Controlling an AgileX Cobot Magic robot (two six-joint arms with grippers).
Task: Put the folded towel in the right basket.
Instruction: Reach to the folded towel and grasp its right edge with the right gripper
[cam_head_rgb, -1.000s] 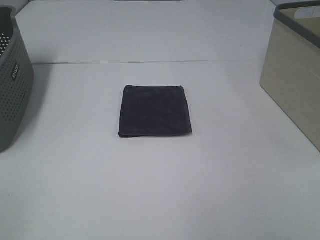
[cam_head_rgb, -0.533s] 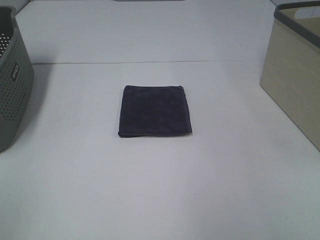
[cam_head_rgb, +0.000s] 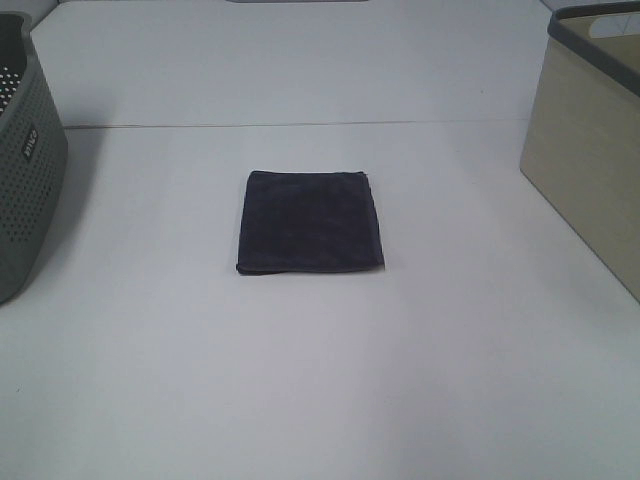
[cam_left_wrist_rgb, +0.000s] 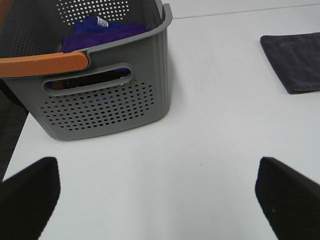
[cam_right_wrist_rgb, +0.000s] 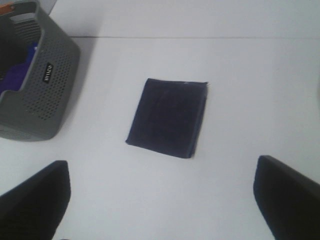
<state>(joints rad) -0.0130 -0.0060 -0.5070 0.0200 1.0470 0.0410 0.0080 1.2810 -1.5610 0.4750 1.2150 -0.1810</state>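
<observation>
The folded towel, dark purple-grey and square, lies flat in the middle of the white table; it also shows in the left wrist view and the right wrist view. The right basket, beige with a dark grey rim, stands at the right edge, partly cut off. Neither arm shows in the exterior view. My left gripper is open and empty, its fingertips wide apart above bare table. My right gripper is open and empty, held high above the table, short of the towel.
A grey perforated basket stands at the left edge; in the left wrist view it has an orange handle and holds blue and purple cloths. A seam line crosses the table behind the towel.
</observation>
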